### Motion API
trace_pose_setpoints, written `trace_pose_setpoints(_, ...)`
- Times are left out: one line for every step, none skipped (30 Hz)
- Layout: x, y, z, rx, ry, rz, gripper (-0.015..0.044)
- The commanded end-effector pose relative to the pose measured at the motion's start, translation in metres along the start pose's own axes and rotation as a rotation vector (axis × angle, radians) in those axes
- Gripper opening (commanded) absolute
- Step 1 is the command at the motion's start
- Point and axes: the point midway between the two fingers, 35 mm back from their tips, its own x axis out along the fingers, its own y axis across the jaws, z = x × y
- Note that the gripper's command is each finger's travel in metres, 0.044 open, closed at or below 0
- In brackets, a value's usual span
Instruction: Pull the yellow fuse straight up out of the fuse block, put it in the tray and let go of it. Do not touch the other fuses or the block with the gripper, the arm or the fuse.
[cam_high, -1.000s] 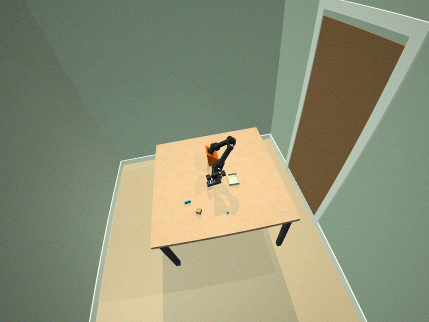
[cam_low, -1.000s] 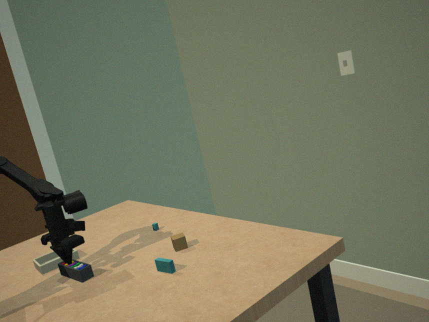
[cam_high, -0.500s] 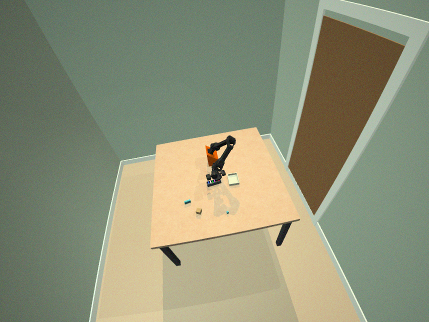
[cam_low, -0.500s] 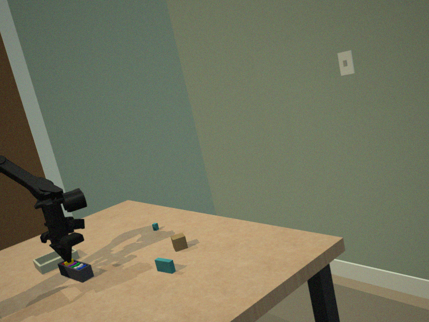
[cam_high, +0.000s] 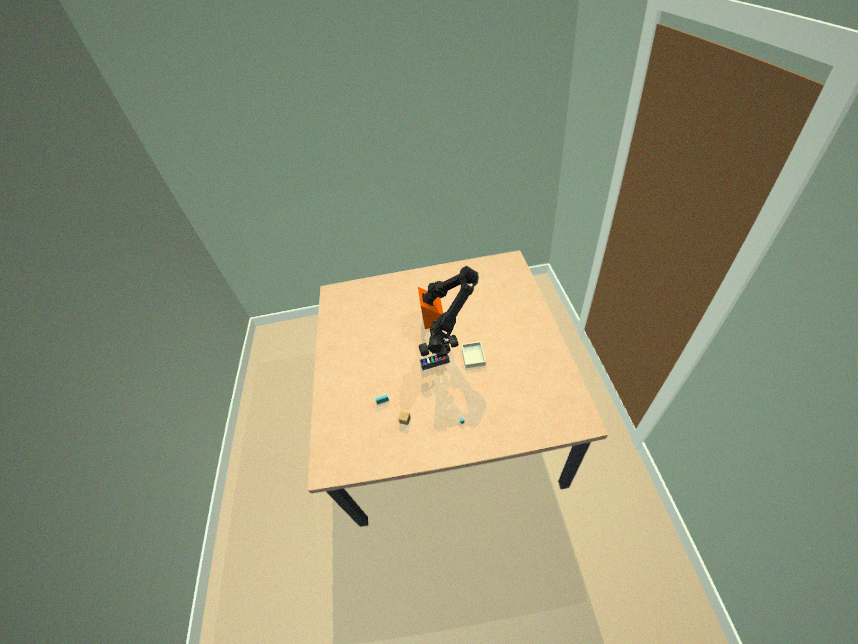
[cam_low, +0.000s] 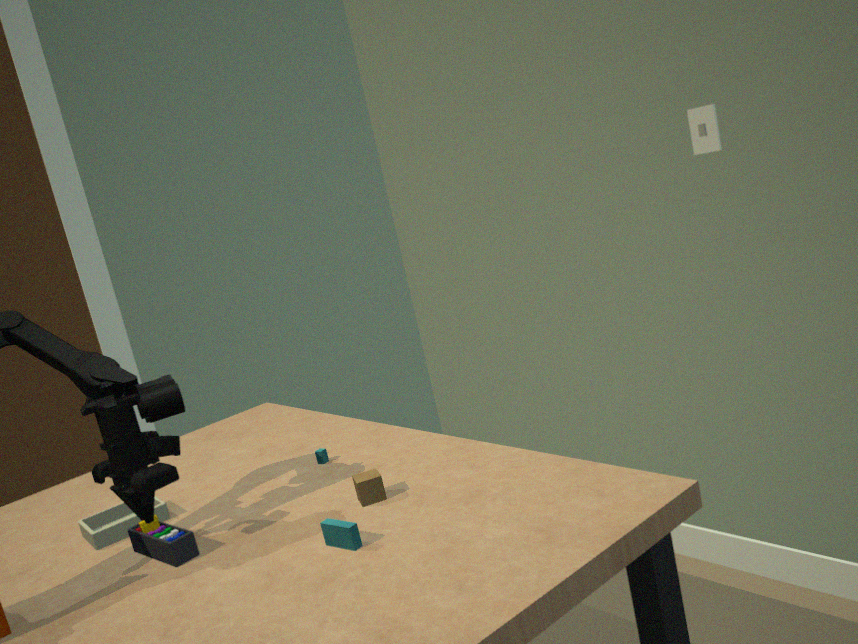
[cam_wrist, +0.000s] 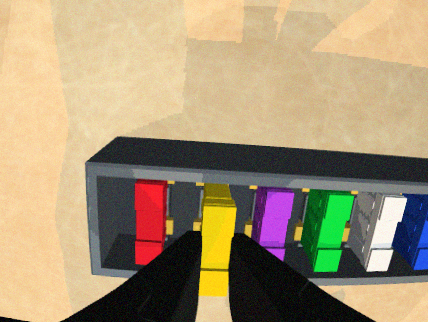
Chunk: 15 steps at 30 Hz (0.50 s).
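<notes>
Yellow fuse (cam_wrist: 217, 240) clamped between tool (cam_wrist: 214, 262) fingers, standing higher than neighbours, partly out of fuse block (cam_wrist: 266, 160). Step in hand: extraction. Tool nearly closed, gripping fuse sides only. Red fuse (cam_wrist: 150, 220) and purple fuse (cam_wrist: 273, 221) just beside tool tips, apart from them. Next: lift straight up till clear, then carry sideways to tray (cam_low: 103, 523) beyond block on desk (cam_low: 485, 526), release.

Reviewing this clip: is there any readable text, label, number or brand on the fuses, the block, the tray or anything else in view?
None: no readable text in any view.
The yellow fuse, held in the gripper, is plain.
The fuse block, tray and wall plate carry no marks.
</notes>
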Motion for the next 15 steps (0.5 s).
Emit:
trace_pose_setpoints(-0.0025, -0.0006, 0.0002, -0.002, -0.001, -0.003, 0.0000)
trace_pose_setpoints(-0.0030, -0.0006, 0.0002, -0.002, -0.001, -0.003, 0.0000)
trace_pose_setpoints(-0.0035, -0.0006, 0.0002, -0.002, -0.001, -0.003, 0.0000)
trace_pose_setpoints(-0.0040, -0.0006, 0.0002, -0.002, -0.001, -0.003, 0.0000)
trace_pose_setpoints(-0.0045, -0.0006, 0.0002, -0.002, -0.001, -0.003, 0.0000)
trace_pose_setpoints(-0.0050, -0.0006, 0.0002, -0.002, -0.001, -0.003, 0.0000)
trace_pose_setpoints(-0.0054, -0.0006, 0.0002, -0.002, -0.001, -0.002, 0.0000)
trace_pose_setpoints(-0.0059, -0.0006, 0.0002, -0.002, -0.001, -0.002, 0.0000)
trace_pose_setpoints(-0.0064, -0.0006, 0.0002, -0.002, -0.001, -0.002, 0.0000)
trace_pose_setpoints(-0.0069, -0.0006, 0.0002, -0.002, -0.001, -0.002, 0.0000)
trace_pose_setpoints(-0.0074, -0.0006, 0.0002, -0.002, -0.001, -0.002, 0.0000)
trace_pose_setpoints(-0.0079, -0.0006, 0.0002, -0.002, -0.001, -0.002, 0.0000)
trace_pose_setpoints(-0.0084, -0.0006, 0.0002, -0.001, -0.001, -0.002, 0.0000)
trace_pose_setpoints(-0.0089, -0.0006, 0.0002, -0.001, -0.001, -0.002, 0.0000)
trace_pose_setpoints(-0.0094, -0.0006, 0.0002, -0.001, -0.001, -0.002, 0.0000)
